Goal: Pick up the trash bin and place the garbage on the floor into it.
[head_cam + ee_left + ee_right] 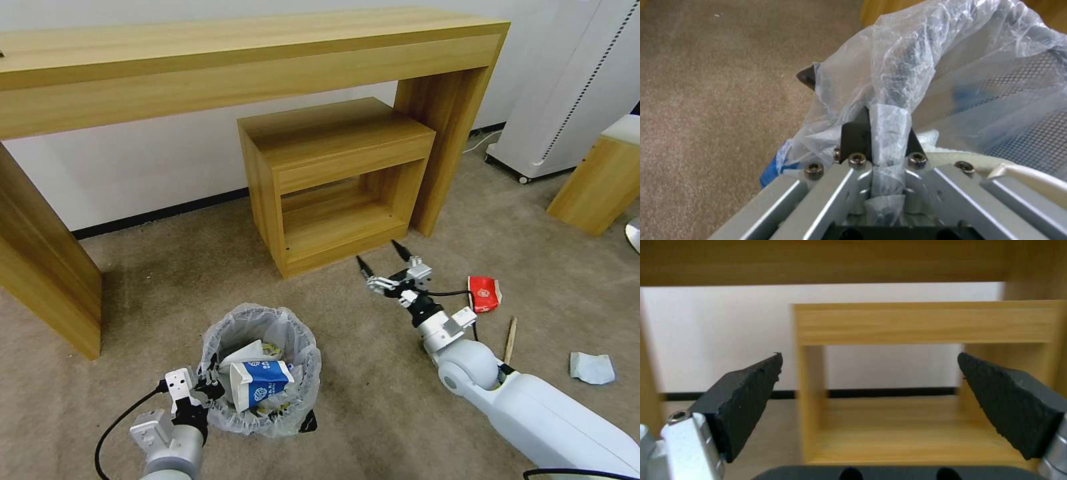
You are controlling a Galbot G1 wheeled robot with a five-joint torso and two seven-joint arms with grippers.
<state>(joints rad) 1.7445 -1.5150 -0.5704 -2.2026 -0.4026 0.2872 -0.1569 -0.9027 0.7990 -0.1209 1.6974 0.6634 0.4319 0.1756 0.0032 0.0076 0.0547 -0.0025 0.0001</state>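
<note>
Head view: trash bin (263, 373) with blue-white carton (261, 383), rim in clenched left tool (207, 388); right tool (383, 259) released.

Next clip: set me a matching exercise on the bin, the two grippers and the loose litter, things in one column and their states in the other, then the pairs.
Things:
1. left gripper
2. right gripper
3. red wrapper
4. blue-white carton

States:
A. lying on the floor beside the wooden stick
B. inside the trash bin
C. fingers open, pointing toward the small wooden shelf
D. shut on the bin's bagged rim

Pairs: 1-D, 2-C, 3-A, 4-B
</note>
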